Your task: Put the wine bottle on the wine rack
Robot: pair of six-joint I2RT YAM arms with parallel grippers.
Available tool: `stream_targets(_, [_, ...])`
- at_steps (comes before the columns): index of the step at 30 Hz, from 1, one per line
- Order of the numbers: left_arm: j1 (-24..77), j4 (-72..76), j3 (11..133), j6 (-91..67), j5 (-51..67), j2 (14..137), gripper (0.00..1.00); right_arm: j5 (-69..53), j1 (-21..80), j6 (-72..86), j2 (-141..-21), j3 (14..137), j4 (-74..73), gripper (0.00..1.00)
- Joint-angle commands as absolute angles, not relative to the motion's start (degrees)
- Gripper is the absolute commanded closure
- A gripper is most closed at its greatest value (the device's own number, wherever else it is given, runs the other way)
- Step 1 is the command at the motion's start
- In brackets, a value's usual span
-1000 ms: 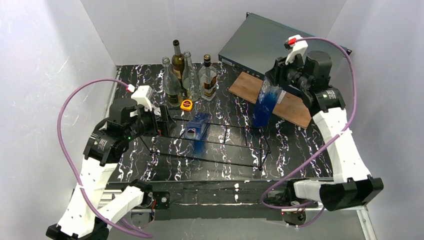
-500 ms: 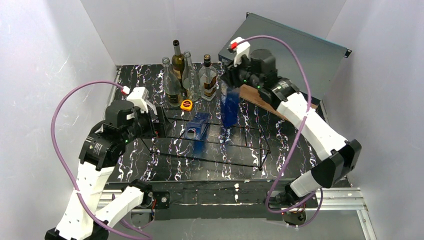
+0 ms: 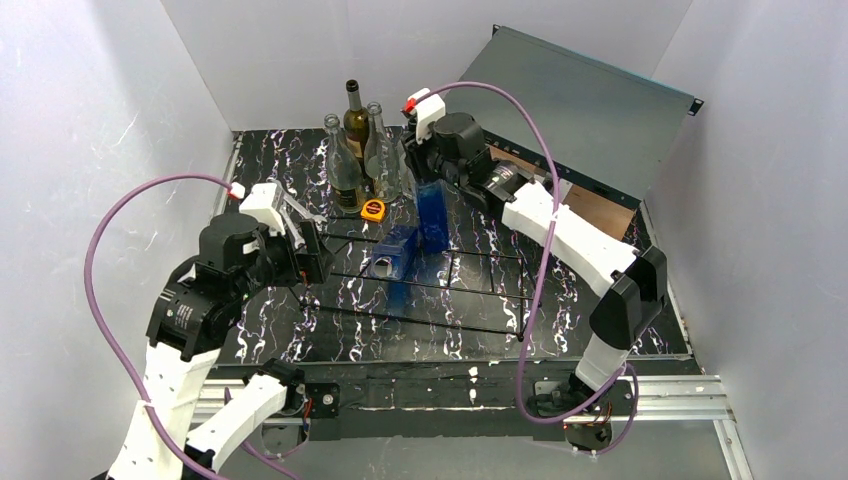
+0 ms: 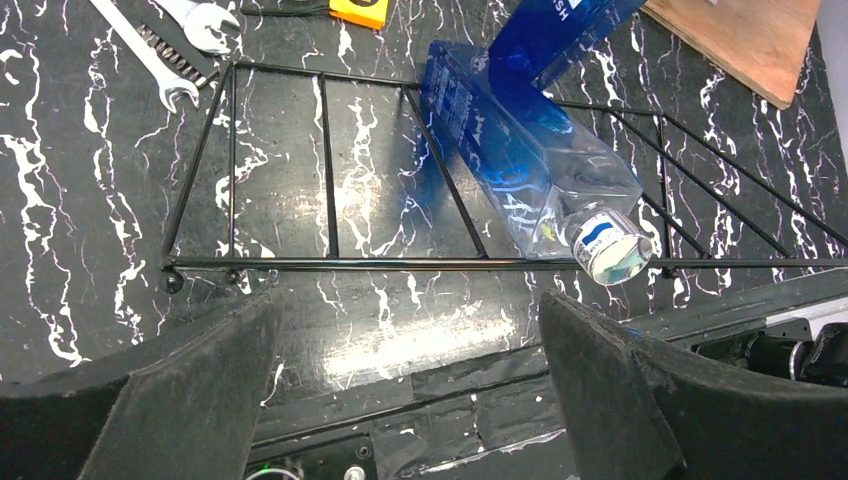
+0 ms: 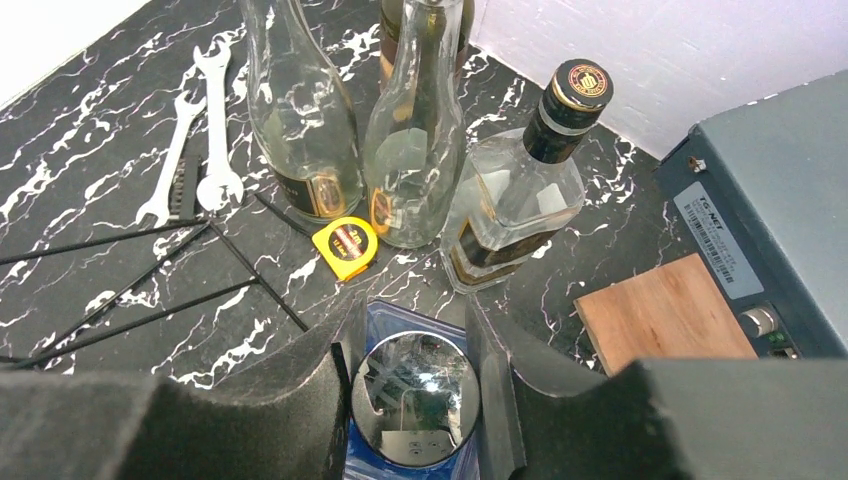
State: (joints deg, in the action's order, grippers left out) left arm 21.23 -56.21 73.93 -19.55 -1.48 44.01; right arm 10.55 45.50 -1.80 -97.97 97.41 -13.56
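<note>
Now the right gripper [image 5: 415,385] is pinching the blue bottle [image 3: 433,218] by its silver cap, one finger closed on each side. The bottle is hanging upright beneath the wrist at the rack's [image 4: 400,264] far edge. Gripping at the top is probably leaving the body free to be tipped down across the rods. The right arm is reaching far forward and across, elbow bent, wrist tilted nearly level. A laid bottle [image 4: 520,160] is lying slantwise on the rack, cap toward its near rod, just beside the hanging one. The left gripper [image 4: 410,370] is hovering by the rack's near left end, jaws spread wide and holding nothing, its arm folded back, perhaps waiting to steady the frame. Glass bottles [image 5: 410,150] are standing just beyond the rack's far edge.
</note>
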Motion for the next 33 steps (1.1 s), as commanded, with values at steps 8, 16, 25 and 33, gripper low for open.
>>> stream_targets(8, [21.53, -55.37, 70.95, -21.06, -2.86, 45.97, 0.02, 34.13, 53.40, 6.39, -88.95, 94.02, -7.71, 0.99])
stream_targets(16, [21.53, -53.66, 68.77, -24.12, -4.27, 46.94, 0.02, 42.25, 57.47, 12.99, -83.77, 83.45, -5.56, 0.99])
stream_targets(25, [21.54, -50.75, 65.61, -26.87, -4.27, 48.96, 0.02, 47.82, 60.65, 15.53, -78.87, 72.38, -3.07, 0.99])
stream_targets(33, [21.54, -50.03, 64.56, -27.07, -3.83, 49.56, 0.02, 50.26, 63.28, 17.51, -78.73, 70.46, -5.98, 0.99])
